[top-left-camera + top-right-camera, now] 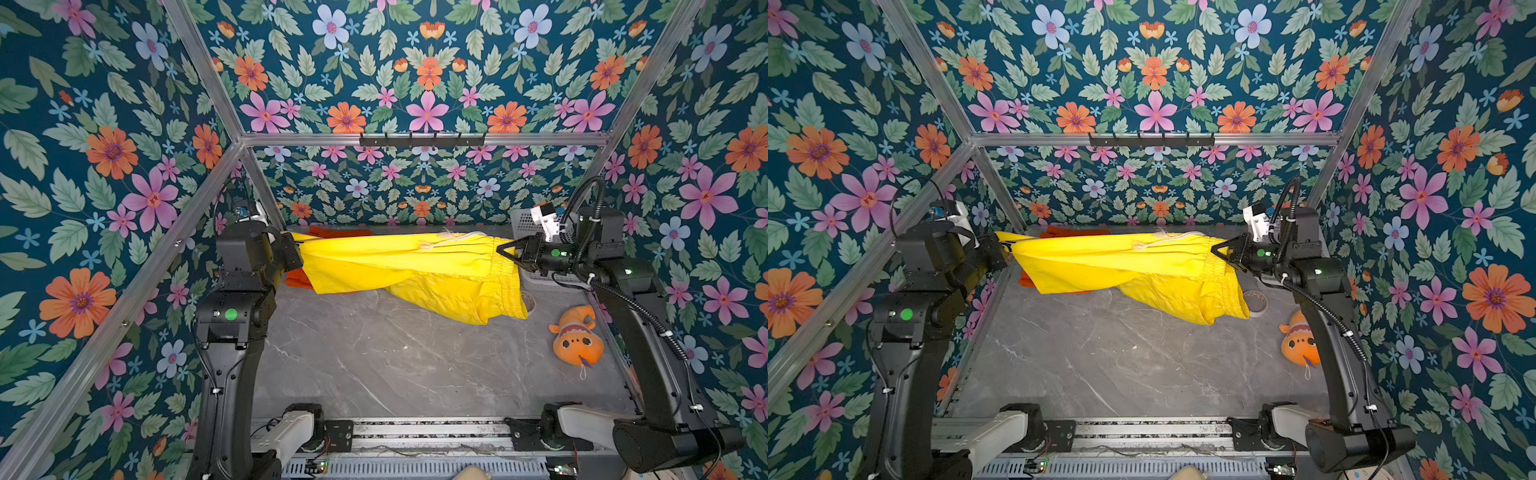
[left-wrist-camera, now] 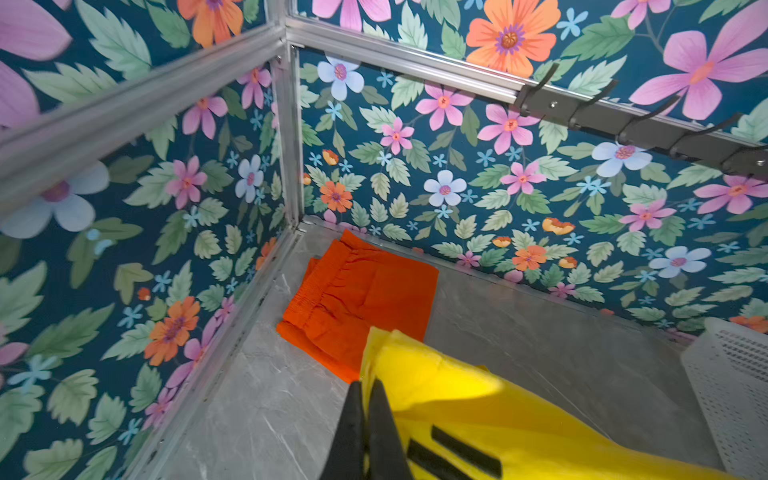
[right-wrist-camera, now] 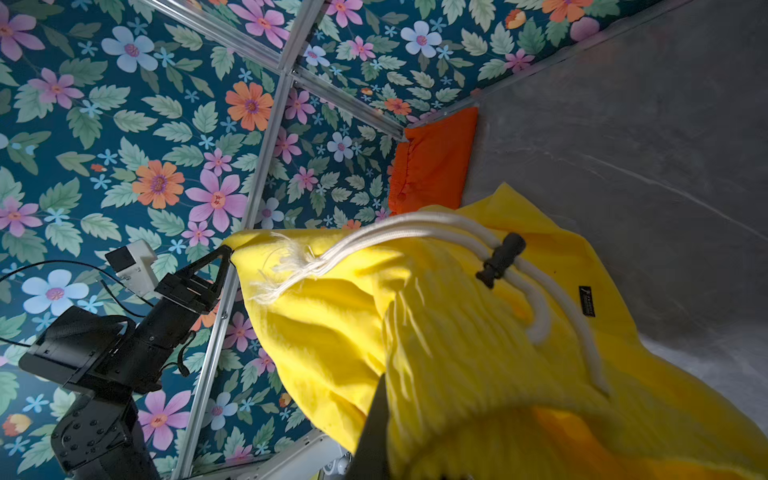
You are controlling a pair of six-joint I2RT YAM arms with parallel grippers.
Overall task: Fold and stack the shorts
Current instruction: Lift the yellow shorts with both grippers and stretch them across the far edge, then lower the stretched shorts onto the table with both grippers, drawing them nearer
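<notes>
In both top views the yellow shorts (image 1: 415,270) hang stretched above the bench (image 1: 374,365). The left pincer (image 1: 1005,249) is clenched on a leg hem and the right pincer (image 1: 505,252) on the waistband. In the left wrist view, folded orange shorts (image 2: 361,299) lie in the bench corner. In the right wrist view, the drawstring (image 3: 415,224) drapes over yellow fabric.

Spread shorts (image 1: 407,266) hang across mid-frame above the table (image 1: 374,365). Folded shorts (image 1: 297,280) lie behind them at centre left. A plush fish (image 1: 575,336) lies at lower right, before a basket (image 1: 521,220).
</notes>
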